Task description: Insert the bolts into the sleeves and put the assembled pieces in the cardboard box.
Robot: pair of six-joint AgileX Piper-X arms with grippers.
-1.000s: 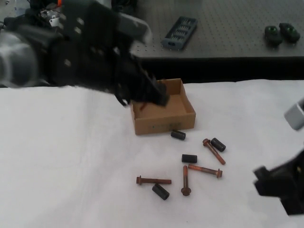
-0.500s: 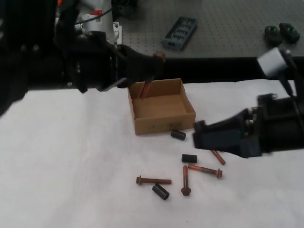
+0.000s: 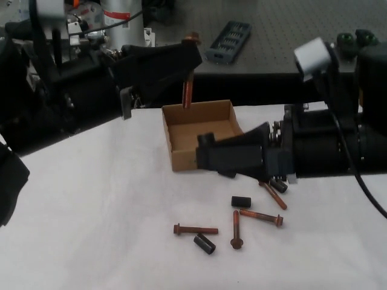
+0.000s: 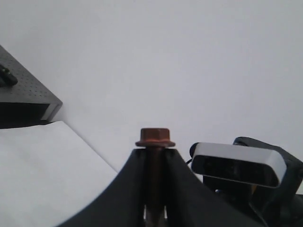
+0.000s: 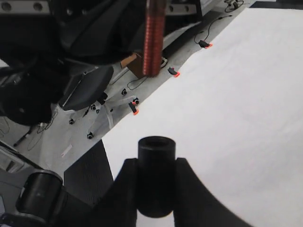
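Nothing readable here, folks: no text, number or label could be made out. If the cardboard box (image 3: 183, 158) had print on its front wall, it was too small to tell. Same went for the blue rack (image 3: 228, 40) on the dark bench (image 3: 290, 30) behind the box.

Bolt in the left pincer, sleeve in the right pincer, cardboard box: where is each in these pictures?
bolt (image 4: 155, 135): left wrist view, on its flanged head.
sleeve (image 5: 156, 179): right wrist view, on its side wall.
cardboard box (image 3: 183, 159): high view, on its near outer wall.
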